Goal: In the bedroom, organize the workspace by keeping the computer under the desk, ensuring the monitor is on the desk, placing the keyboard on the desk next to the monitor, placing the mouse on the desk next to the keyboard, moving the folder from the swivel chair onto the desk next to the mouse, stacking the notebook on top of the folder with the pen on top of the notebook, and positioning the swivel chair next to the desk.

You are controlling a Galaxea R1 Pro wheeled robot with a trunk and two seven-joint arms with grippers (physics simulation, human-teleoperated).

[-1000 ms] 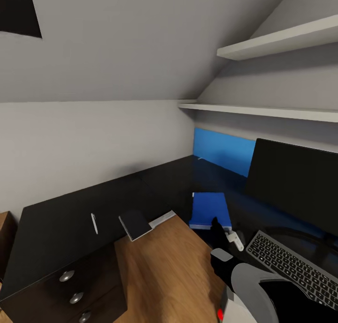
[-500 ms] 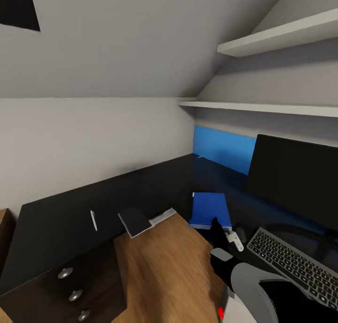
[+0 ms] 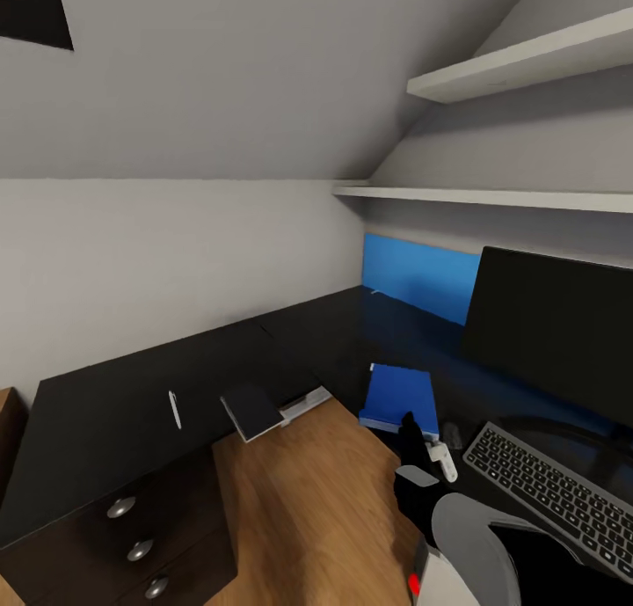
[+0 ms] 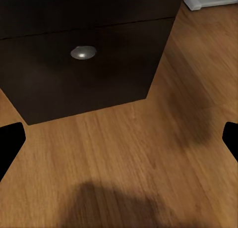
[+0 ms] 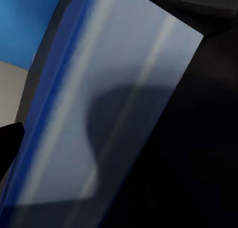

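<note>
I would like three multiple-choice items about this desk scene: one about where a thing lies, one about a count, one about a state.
1. Where does the folder lie?
A. on the desk, left of the keyboard
B. on the floor
C. on a shelf

2. How many round knobs show on the drawer unit in the head view?
A. one
B. three
C. five

3. What is the notebook's state?
A. stacked on the folder
B. standing upright
C. lying apart from the folder, overhanging the desk edge

Answers:
1 A, the blue folder rests on the black top beside the keyboard.
2 B, three silver knobs run down the unit's front.
3 C, bare desk separates them.
</note>
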